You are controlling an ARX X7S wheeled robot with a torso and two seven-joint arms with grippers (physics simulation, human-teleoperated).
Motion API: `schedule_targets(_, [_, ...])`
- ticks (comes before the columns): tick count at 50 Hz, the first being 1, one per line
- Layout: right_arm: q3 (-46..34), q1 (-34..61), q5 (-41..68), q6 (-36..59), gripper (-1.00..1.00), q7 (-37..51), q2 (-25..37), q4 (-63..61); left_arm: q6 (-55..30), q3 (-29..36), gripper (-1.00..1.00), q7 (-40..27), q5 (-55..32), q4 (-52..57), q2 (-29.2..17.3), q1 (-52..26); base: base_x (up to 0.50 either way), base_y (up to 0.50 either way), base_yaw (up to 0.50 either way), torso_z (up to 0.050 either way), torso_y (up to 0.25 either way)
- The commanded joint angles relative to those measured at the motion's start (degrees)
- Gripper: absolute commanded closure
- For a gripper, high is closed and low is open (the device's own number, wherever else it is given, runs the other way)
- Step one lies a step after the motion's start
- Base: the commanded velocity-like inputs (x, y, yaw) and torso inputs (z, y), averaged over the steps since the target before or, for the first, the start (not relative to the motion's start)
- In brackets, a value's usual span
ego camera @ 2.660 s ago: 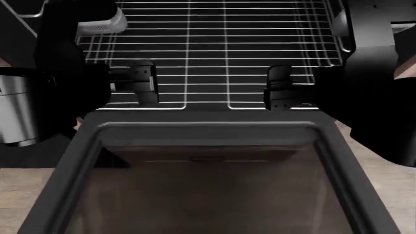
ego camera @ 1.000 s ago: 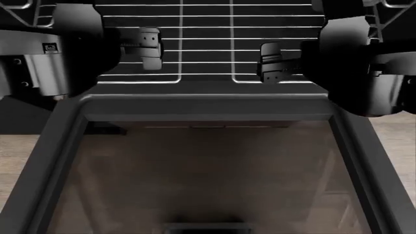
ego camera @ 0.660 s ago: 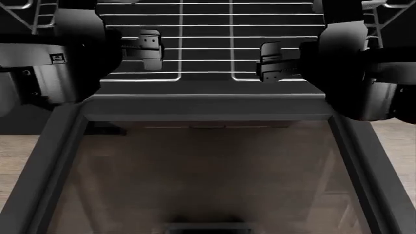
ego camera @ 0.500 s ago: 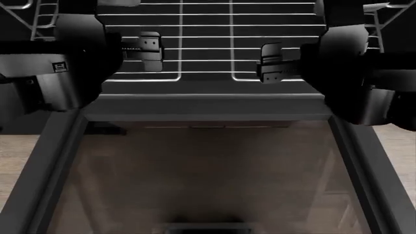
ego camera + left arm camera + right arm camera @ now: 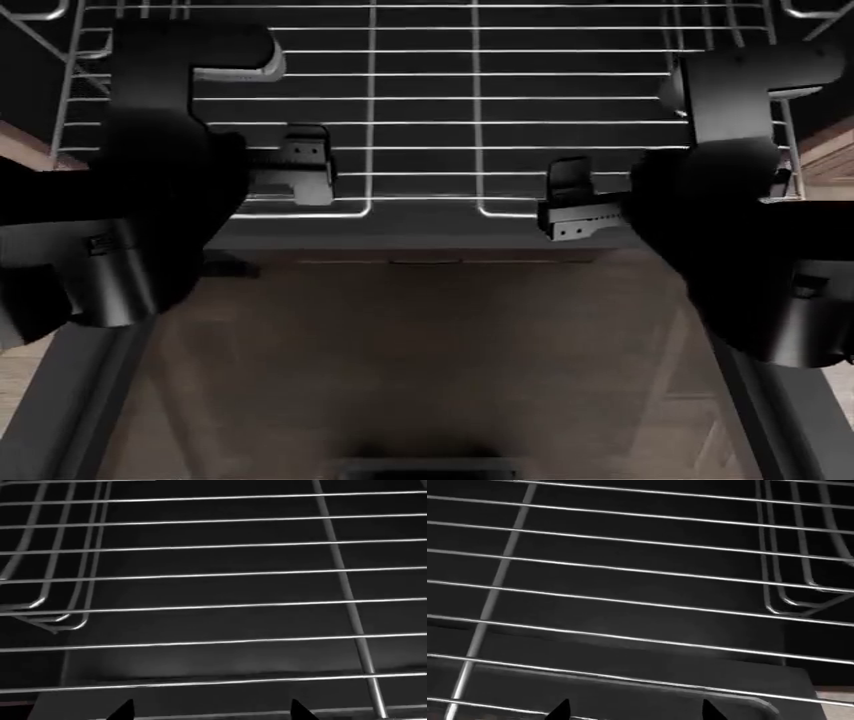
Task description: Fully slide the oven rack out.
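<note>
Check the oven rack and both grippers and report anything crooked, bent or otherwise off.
Nothing stands out. The oven rack lies level, its rods straight and evenly spaced, both front loops intact above the open oven door. The left gripper and right gripper sit at the front edge; the right one looks slightly nearer the door.

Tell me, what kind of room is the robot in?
Probably a kitchen, right at an open oven. A wide silver wire oven rack sits in a dark cavity, ladder-like wire side guides flank it, and a dark glass-paned oven door lies open below.
</note>
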Motion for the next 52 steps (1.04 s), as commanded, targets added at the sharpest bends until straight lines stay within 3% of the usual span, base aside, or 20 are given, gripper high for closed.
schedule_targets(1, [-9.31,-14.82,10.60,0.25,-1.00,3.61,4.48,-1.19,-13.41,11.82,-1.00,-2.86,-16.92,-9.24,-1.93,12.58,-0.01,0.00,0.00,0.000,-0.025])
schedule_targets(21, [-9.58,-28.03,9.60,-8.23,-1.00,2.29,11.84,-8.88,-6.81,14.27,-1.00,-2.66,-19.21,1.44,-8.69,29.65,-0.01,0.00,-0.01,-0.010,-0.028])
schedule_targets(32, [-9.44,-33.09,9.51,-12.27,-1.00,2.53,16.00,-14.14,-4.73,15.52,-1.00,-3.38,-19.21,5.98,-11.72,35.11,-0.01,0.00,0.00,-0.008,-0.025])
schedule_targets(52, [-9.30,-38.76,15.53,-18.12,-1.00,1.98,20.69,-19.12,-17.05,20.63,-1.00,-10.36,-34.86,7.32,-12.30,26.00,-0.01,0.00,0.00,-0.009,-0.021])
